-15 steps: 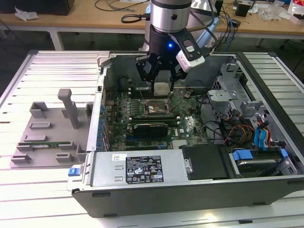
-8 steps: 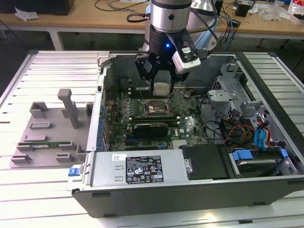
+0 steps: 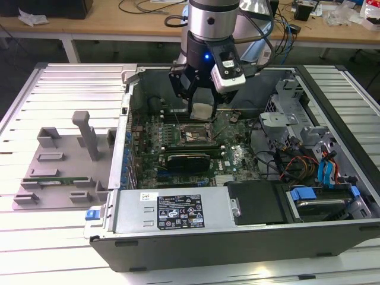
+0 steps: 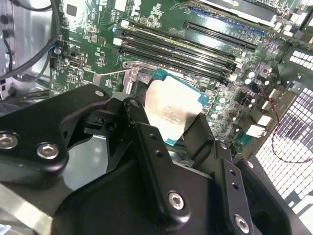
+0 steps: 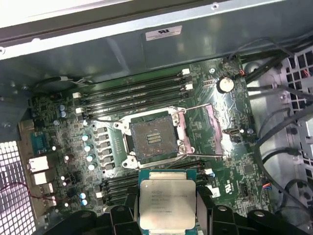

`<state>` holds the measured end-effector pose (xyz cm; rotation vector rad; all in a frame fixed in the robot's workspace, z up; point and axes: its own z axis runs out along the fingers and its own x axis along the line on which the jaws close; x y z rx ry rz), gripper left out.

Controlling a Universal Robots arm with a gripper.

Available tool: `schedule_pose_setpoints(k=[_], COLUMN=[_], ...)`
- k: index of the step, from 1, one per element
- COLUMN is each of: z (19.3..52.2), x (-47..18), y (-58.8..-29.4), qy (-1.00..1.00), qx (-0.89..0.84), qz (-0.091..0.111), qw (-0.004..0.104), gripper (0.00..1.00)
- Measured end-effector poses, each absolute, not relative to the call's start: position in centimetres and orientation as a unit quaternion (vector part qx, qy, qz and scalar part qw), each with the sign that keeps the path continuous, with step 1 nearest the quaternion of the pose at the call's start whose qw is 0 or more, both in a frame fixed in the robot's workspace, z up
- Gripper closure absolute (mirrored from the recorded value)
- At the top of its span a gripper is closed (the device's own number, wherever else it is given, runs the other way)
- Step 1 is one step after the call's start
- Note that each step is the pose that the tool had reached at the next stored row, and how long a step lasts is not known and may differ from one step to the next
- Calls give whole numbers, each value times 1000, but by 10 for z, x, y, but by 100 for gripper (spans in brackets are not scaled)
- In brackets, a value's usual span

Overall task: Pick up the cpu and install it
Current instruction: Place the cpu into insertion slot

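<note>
The cpu (image 3: 202, 110), a flat square chip with a silver-grey metal top, hangs in my gripper (image 3: 202, 114) inside the open computer case. My gripper is shut on two opposite edges of the cpu (image 5: 167, 201), with black fingers (image 5: 203, 211) on either side. The bare socket (image 5: 152, 138) on the green motherboard lies open just beyond the chip, its metal load plate (image 5: 215, 128) folded aside. In the second wrist view the cpu (image 4: 173, 110) sits between the fingers (image 4: 142, 122), held a little above the socket frame. In the exterior view the socket (image 3: 196, 135) lies just below the chip.
A long black graphics card (image 3: 189, 159) lies in front of the socket. Memory slots (image 5: 132, 90) run behind it. The drive cage (image 3: 297, 127) and cables (image 3: 297, 163) fill the case's right side. A grey plastic tray (image 3: 59, 160) sits on the table at the exterior view's left.
</note>
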<state>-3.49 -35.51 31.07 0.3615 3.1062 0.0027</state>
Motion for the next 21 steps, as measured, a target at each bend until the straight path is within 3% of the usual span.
schedule_pose_setpoints(k=[21], z=[311], x=[-35], y=[-355], qy=[975], qx=[221], qz=[-1], qw=[7], gripper=[45])
